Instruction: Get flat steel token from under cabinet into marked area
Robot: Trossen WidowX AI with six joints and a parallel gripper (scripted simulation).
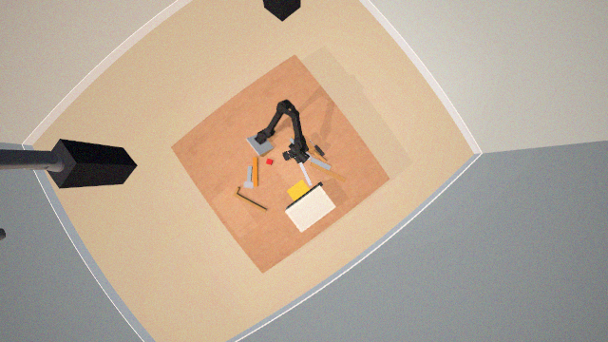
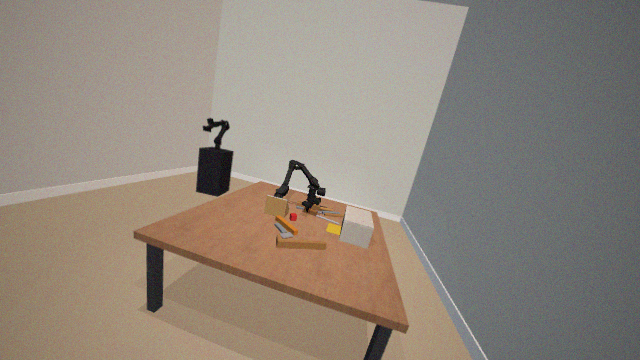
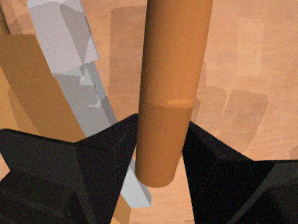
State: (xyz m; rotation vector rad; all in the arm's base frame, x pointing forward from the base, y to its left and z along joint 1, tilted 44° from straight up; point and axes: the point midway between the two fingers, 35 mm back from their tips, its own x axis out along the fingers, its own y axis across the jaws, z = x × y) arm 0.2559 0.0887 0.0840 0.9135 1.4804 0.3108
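My gripper [image 1: 299, 158] [image 2: 308, 207] [image 3: 160, 121] is shut on a round orange-brown handle [image 3: 172, 65], low over the table. A pale strip [image 1: 305, 174] [image 2: 328, 219] runs from beneath the gripper toward the cabinet; whether it belongs to the held handle is hidden. The white cabinet [image 1: 311, 209] [image 2: 356, 231] stands ahead of the gripper. The yellow marked area [image 1: 297, 190] [image 2: 333, 229] lies along its front. The steel token is not visible in any view, nor can the vent slots be made out.
A grey bar [image 1: 320, 163] [image 3: 90, 95] and a brown bar [image 3: 35, 90] lie beside the gripper. A dark block [image 1: 319, 150] is near them. A red cube [image 1: 269, 161] [image 2: 293, 217], an orange bar [image 1: 256, 172] [image 2: 286, 225] and an angled brown piece [image 1: 251, 201] [image 2: 301, 244] lie across the table.
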